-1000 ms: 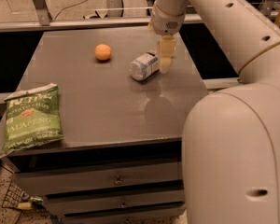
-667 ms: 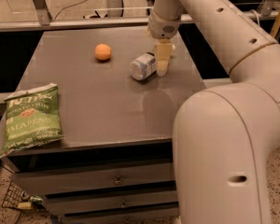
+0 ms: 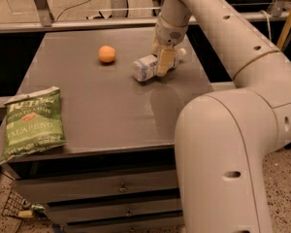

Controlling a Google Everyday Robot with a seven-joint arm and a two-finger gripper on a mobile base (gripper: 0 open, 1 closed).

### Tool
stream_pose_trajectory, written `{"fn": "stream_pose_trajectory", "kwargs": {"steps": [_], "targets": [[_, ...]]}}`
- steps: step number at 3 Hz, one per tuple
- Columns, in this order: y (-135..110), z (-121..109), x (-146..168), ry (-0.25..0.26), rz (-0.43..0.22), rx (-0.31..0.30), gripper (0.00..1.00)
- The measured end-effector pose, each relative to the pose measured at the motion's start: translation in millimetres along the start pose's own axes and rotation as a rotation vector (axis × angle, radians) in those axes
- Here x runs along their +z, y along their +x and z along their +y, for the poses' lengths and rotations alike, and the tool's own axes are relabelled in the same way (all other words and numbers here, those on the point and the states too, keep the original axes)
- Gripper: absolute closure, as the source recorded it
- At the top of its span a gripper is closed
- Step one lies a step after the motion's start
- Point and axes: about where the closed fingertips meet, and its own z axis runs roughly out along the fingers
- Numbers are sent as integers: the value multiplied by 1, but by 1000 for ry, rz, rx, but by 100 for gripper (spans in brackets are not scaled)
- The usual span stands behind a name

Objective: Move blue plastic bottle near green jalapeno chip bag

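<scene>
Lowered since a second ago, gripper now sits across the blue plastic bottle, which lies on its side toward the table's far right. Closed or not, you cannot tell. Bottle likely light, thin-walled, slick, prone to roll: take its labelled middle. Label print unreadable. Green jalapeno chip bag, front-left and well apart, reads "JALAPENO".

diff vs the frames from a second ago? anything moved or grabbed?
The tool slid slightly left and down, from the cap end of the small clear pale-blue plastic bottle to over its middle; a grip cannot be confirmed. The white arm swung with it. Bottle shifted and turned slightly; small orange ball-like fruit and flat green jalapeno chip bag stayed put on the grey table.
</scene>
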Motion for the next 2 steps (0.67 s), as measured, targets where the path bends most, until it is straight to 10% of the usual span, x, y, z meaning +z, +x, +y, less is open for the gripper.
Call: {"fn": "stream_pose_trajectory", "kwargs": {"steps": [2], "targets": [[-33, 1, -47, 82, -17, -82, 95]]}}
